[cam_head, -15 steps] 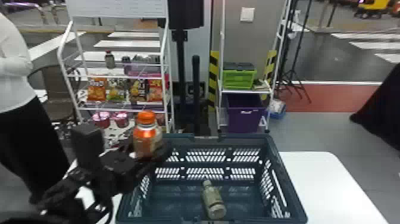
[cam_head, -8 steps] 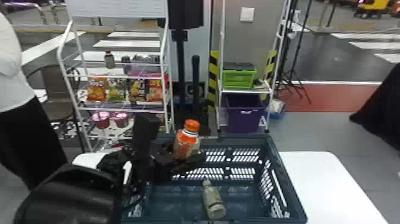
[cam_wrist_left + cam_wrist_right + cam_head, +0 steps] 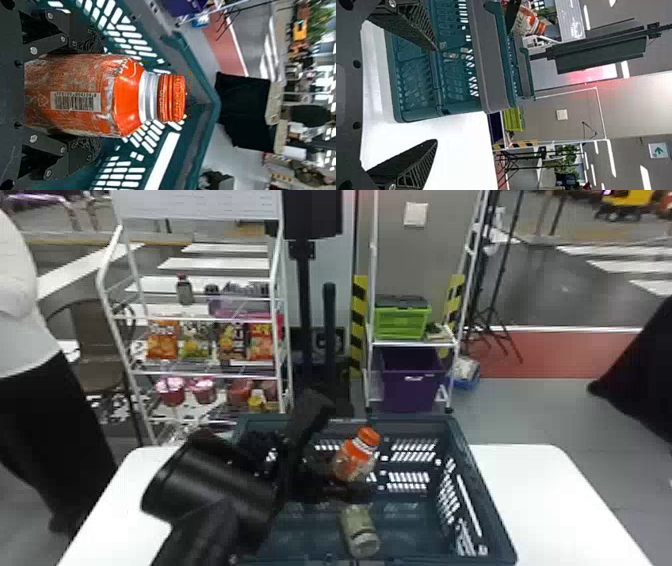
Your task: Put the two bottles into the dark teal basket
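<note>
Orange-capped bottle (image 3: 105,93) gripped in left jaws; right jaws spread. Lower clear of greenish bottle (image 3: 359,530) below left jaws, then release.

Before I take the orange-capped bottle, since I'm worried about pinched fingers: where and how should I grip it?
I'd grip the orange cap from above: the bottle tilts with that end uppermost, jutting beyond the left gripper, which holds the body.
</note>
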Motion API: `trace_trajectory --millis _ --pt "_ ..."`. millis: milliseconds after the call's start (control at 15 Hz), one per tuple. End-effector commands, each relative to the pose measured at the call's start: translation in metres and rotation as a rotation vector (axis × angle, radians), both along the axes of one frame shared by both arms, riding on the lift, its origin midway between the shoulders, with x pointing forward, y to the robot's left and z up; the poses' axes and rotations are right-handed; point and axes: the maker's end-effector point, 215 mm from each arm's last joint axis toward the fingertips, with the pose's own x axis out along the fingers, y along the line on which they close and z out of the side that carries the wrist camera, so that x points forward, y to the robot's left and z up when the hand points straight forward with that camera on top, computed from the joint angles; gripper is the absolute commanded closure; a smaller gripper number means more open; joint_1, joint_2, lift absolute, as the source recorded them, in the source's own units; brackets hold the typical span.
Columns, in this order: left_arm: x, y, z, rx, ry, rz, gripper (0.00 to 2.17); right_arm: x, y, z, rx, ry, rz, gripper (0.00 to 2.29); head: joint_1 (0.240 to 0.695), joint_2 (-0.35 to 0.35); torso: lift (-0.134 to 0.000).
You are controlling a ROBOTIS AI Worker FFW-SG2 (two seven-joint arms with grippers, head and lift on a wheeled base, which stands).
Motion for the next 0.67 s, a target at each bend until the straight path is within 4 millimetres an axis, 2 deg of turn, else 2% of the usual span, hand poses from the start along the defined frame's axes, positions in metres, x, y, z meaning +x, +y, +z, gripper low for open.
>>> trace_trajectory --millis 0,133,267,333,400,467,533,600 --pt "0.0 -0.005 -0.022 0.079 0.034 -0.047 2.15 0.002 -0.002 0.0 0.001 -0.001 -0.004 0.05 0.499 0.0 0.0" --pt "-0.001 -0.007 -0.028 0.095 0.039 -0.061 2.15 0.004 -0.002 0.0 0.002 -0.003 -0.003 0.05 0.499 0.0 0.0" --pt "0.001 -0.006 -0.024 0.096 0.03 -0.061 2.09 0.006 -0.002 -0.004 0.002 0.004 -0.002 0.05 0.499 0.0 0.0" --pt "0.003 -0.006 -0.018 0.089 0.017 -0.059 1.76 0.008 -0.001 -0.005 0.002 0.007 0.0 0.05 0.499 0.0 0.0" --pt "0.005 -0.005 -0.013 0.08 0.009 -0.058 1.26 0.009 0.0 -0.006 0.003 0.008 0.001 0.05 0.499 0.0 0.0" --pt "0.003 -0.006 -0.009 0.067 0.01 -0.066 0.55 0.009 0.001 -0.006 0.005 0.007 0.001 0.05 0.499 0.0 0.0" --pt "0.004 -0.006 -0.002 0.058 0.002 -0.07 0.25 0.01 0.001 -0.006 0.004 0.008 0.001 0.05 0.499 0.0 0.0" --pt "0.003 -0.005 -0.001 0.054 0.0 -0.067 0.12 0.009 0.001 -0.007 0.004 0.011 0.002 0.05 0.499 0.0 0.0"
